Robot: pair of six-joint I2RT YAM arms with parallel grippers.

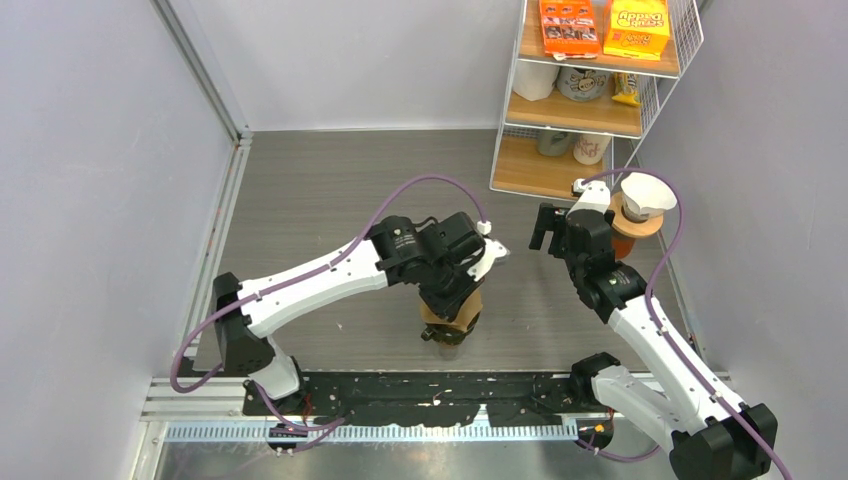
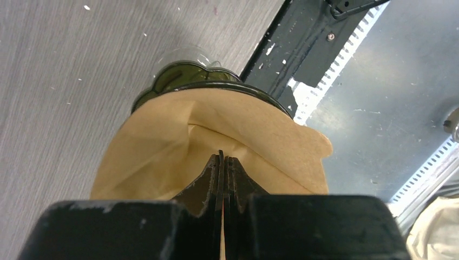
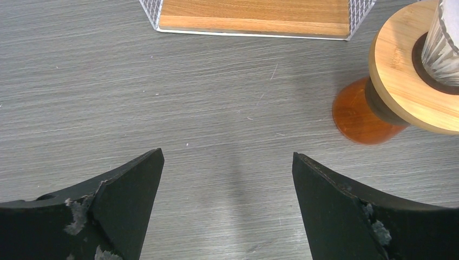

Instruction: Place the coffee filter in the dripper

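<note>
**Table** [image 1: 330,190]: grey, with a fine streaked wood-grain laminate finish and a matte surface.

**Coffee filter** [image 2: 162,146]: tan, unbleached paper, thin and soft, fanned with one fold down its middle. It hangs over the dripper near the table's front edge, and its far edge meets the dripper's rim. How far it sits inside cannot be told.

**Dripper** [image 2: 184,78]: translucent olive-green and round, with a dark glossy rim. It stands upright beside the black mounting rail [image 2: 303,38]. Only its far side shows past the paper.

**Left gripper** [image 2: 223,162]: black fingers with chipped edges, pointing down. The jaws are pressed together with the coffee filter's upper edge pinched between the tips.

**Right gripper** [image 3: 227,168]: two black, wedge-shaped fingers with scuffed pads. The jaws are spread wide with nothing between them, held above bare table and touching nothing.

**Filter stand**, just right of the right gripper:
- wooden ring [image 3: 400,81]: pale and flat
- amber base [image 3: 357,119]: glossy and round
- white ribbed cone [image 3: 444,38]: seated in the ring's dark centre

**Wire shelf** [image 1: 590,110]: white mesh sides with light wooden boards, standing at the table's far right. An orange box [image 1: 570,25] and a yellow box [image 1: 637,27] sit on its top tier, and mugs are on the tiers below.
</note>
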